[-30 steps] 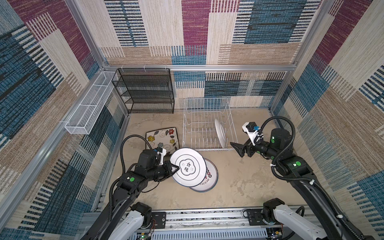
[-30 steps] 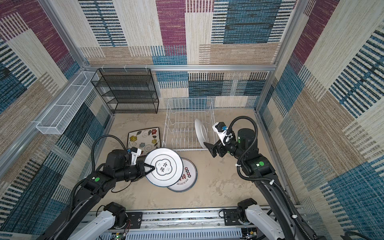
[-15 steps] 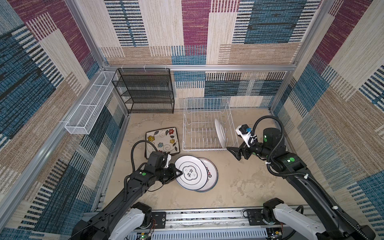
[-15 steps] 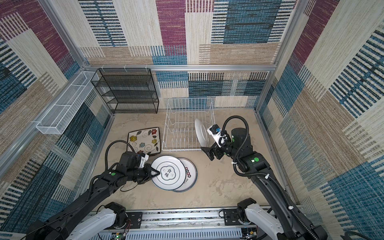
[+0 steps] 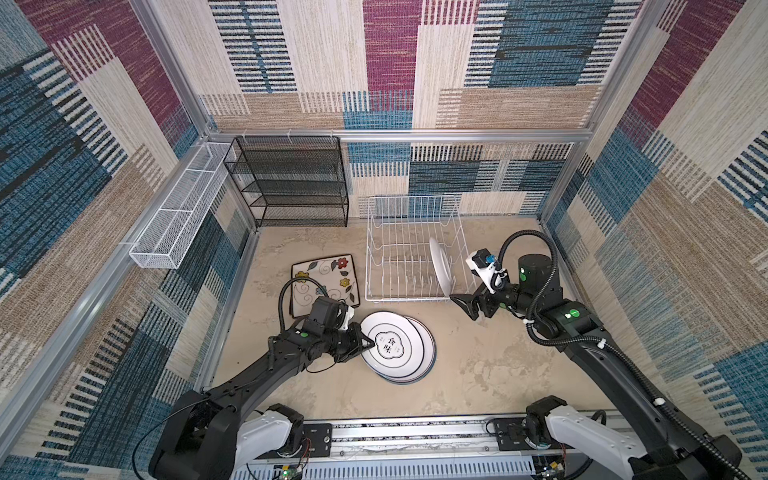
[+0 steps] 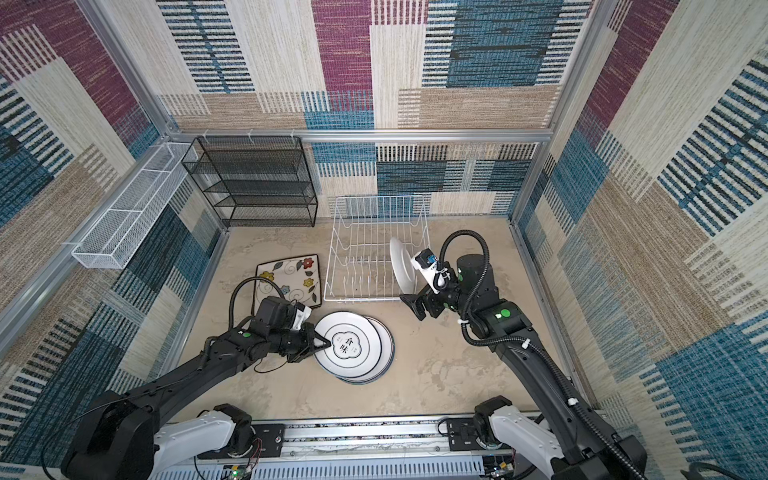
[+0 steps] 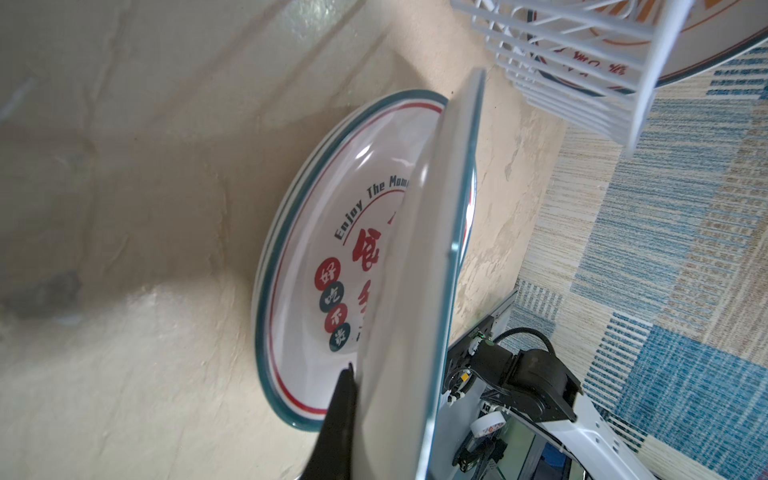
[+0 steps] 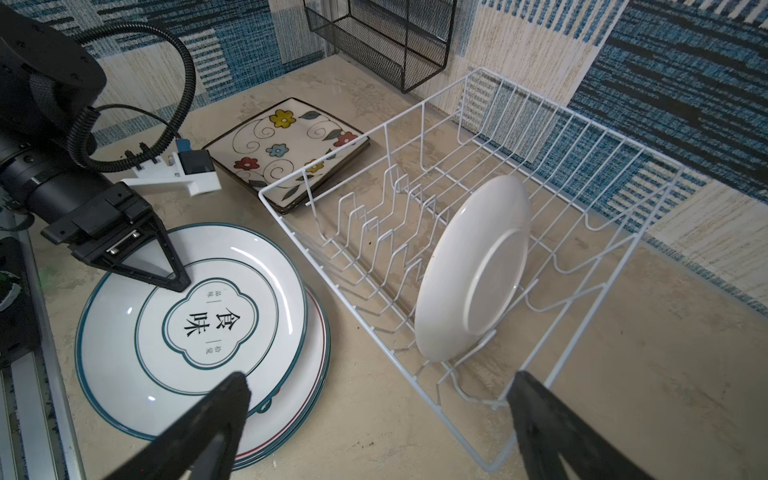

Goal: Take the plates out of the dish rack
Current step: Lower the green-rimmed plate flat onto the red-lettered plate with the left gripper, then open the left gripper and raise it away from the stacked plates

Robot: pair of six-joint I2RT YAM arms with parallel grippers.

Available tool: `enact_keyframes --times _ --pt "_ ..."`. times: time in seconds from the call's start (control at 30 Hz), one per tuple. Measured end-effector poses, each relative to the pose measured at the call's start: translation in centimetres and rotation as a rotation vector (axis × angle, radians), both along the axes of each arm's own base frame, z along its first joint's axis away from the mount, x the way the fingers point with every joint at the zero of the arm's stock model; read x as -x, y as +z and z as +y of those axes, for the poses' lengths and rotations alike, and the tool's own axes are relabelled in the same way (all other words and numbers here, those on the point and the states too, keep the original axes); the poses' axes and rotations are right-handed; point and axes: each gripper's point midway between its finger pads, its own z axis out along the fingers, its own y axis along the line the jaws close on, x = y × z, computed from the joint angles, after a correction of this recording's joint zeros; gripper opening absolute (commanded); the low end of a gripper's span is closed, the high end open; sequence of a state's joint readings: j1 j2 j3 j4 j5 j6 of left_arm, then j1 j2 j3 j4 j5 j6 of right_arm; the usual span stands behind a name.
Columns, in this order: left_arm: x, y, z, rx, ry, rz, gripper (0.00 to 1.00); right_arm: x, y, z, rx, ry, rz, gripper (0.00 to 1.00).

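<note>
In front of the dish rack [image 5: 395, 266], on the surface, the unloaded round plates are piling up. The left hand [image 5: 365, 343] is clenching the rim of the top round plate [image 5: 395, 347], print side up, and holding it over the round stack [image 8: 316, 357], offset toward the left-arm side. In the left wrist view it's sitting tilted with a gap above the red-printed plate under it, so I'm reading it as not seated yet. At least two rims are showing below it, but I can't get an exact count.

Just off the rack's near corner on the right-arm side, the right hand [image 5: 464, 306] is hovering released, jaws wide apart, nothing between them. It's pointing into the rack.

Inside the rack, one last round plate [image 5: 440, 270] is standing on edge between the tines at the right-arm end, leaning slightly, with its white back facing the right arm. Every other slot is showing empty in both top views.

Beside the rack on the left-arm side, the square plates [image 5: 324, 276] are lying flat, floral side up, stacked and just clear of the wire. I can't count them reliably.

Status: I'm calling it nearly done. What's remaining is seating and letting go of the held plate, then pulling the last one out. The right hand is looking best placed for that.
</note>
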State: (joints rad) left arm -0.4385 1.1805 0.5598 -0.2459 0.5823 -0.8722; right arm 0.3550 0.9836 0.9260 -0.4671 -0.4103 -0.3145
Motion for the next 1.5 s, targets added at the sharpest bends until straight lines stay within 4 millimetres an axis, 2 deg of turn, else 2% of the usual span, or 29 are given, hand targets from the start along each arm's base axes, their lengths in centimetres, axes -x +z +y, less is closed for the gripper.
enact_keyframes --times 0.37,0.7,0.9,1.27,1.5 --pt "-0.3 -0.9 -1.0 -0.018 -0.034 0.025 0.17 0.0 -0.1 0.0 -0.009 -0.005 -0.004 0.99" --pt "-0.5 -0.4 -1.2 -0.043 -0.075 0.014 0.31 -0.2 0.3 0.1 -0.032 -0.017 -0.002 0.99" --pt "-0.7 0.1 -0.6 -0.098 -0.090 0.008 0.41 -0.1 0.4 0.0 -0.038 -0.020 -0.003 0.99" --pt "-0.2 -1.0 0.7 -0.213 -0.116 0.051 0.57 0.0 -0.6 0.1 -0.035 -0.021 0.021 0.99" --pt "-0.5 -1.0 0.8 -0.244 -0.119 0.051 0.65 -0.3 -0.9 0.2 -0.029 -0.021 0.029 0.99"
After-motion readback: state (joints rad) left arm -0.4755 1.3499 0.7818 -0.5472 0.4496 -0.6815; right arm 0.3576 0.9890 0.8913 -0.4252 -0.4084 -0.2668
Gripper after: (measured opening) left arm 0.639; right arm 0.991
